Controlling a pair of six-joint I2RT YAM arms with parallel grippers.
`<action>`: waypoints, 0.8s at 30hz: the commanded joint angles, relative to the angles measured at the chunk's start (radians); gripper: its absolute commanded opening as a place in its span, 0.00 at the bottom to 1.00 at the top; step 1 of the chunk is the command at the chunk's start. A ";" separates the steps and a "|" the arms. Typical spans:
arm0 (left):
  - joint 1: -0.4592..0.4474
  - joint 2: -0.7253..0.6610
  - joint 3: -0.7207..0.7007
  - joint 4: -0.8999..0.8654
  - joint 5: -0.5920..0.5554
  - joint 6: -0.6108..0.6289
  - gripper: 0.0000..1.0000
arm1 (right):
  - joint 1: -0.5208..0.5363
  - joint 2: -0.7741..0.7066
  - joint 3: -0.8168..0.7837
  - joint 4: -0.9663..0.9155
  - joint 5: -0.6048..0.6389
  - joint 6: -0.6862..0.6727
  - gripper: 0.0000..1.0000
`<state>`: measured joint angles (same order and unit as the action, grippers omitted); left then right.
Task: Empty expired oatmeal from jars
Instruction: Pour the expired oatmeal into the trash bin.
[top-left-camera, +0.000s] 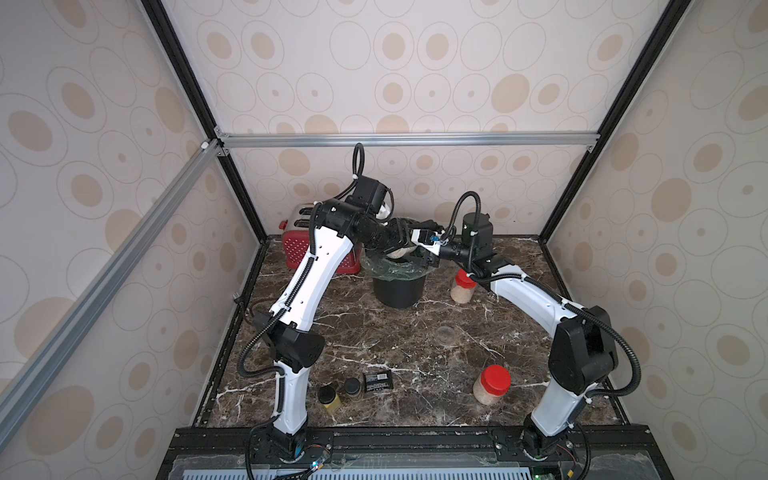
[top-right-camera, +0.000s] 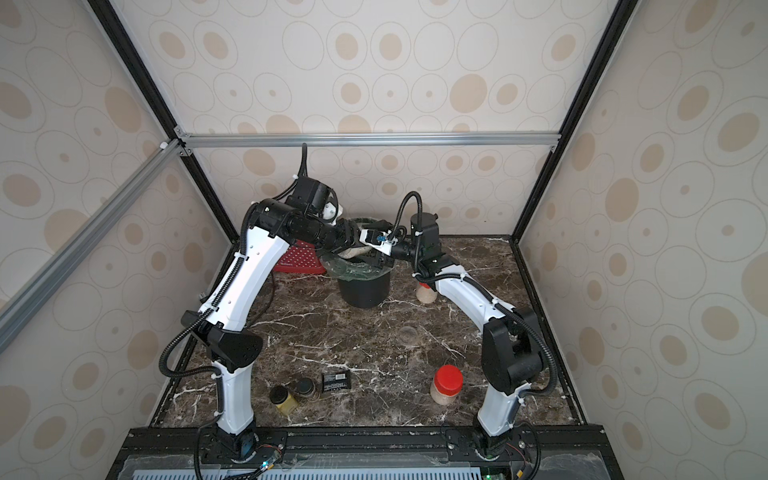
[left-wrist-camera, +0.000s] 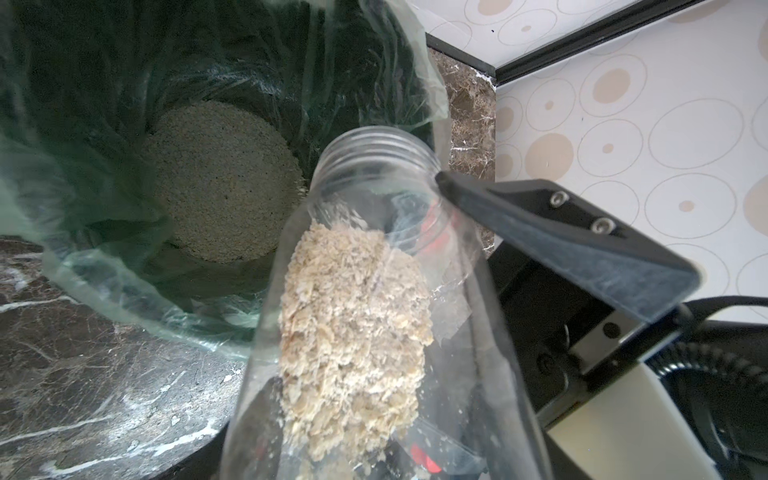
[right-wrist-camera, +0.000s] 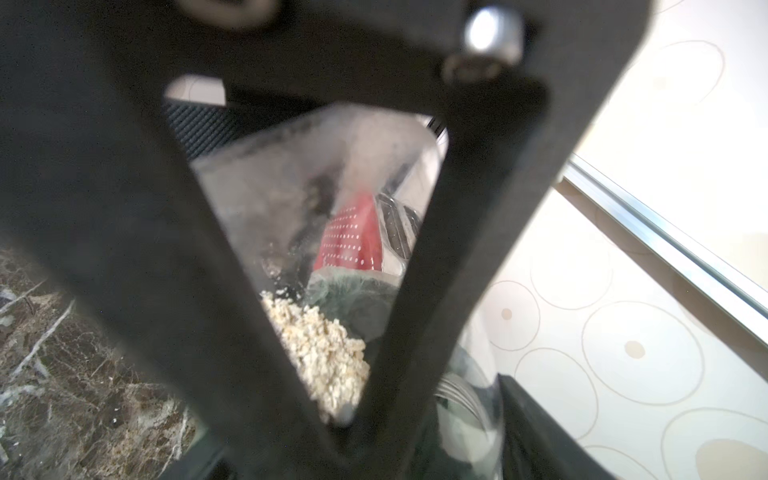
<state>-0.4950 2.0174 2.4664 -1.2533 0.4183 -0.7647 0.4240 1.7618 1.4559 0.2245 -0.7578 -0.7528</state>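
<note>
Both arms arch inward from the lower edge of the frame and meet above the black bin (top-left-camera: 399, 293) at centre, as both top views show. The left gripper (top-left-camera: 398, 243) is clamped on an open jar (left-wrist-camera: 374, 291), tilted with its threaded mouth over the bin's green liner (left-wrist-camera: 83, 249). Oatmeal (left-wrist-camera: 353, 332) lies along the jar's wall, short of the mouth, and a pale heap (left-wrist-camera: 224, 178) covers the bin's floor. One finger (left-wrist-camera: 561, 241) of the right gripper (top-left-camera: 427, 254) touches the jar's neck; that gripper is open. Two red-lidded jars (top-left-camera: 463, 286) (top-left-camera: 491, 384) stand right of the bin and at lower right. Two small dark-lidded jars and a black packet also lie on the marble table (top-left-camera: 374, 332) between the arms.
</note>
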 joint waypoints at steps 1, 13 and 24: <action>-0.004 -0.044 0.005 -0.015 0.025 0.024 0.00 | -0.002 0.014 0.035 -0.004 -0.054 -0.001 0.79; -0.004 -0.055 -0.006 -0.010 0.034 0.047 0.00 | 0.003 0.013 0.036 0.015 -0.108 0.018 0.89; 0.001 -0.068 -0.034 0.009 0.035 0.065 0.00 | 0.010 0.017 0.059 -0.053 -0.127 0.002 0.78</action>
<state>-0.4927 1.9789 2.4363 -1.2591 0.4389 -0.7395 0.4252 1.7710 1.4883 0.2058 -0.8486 -0.7517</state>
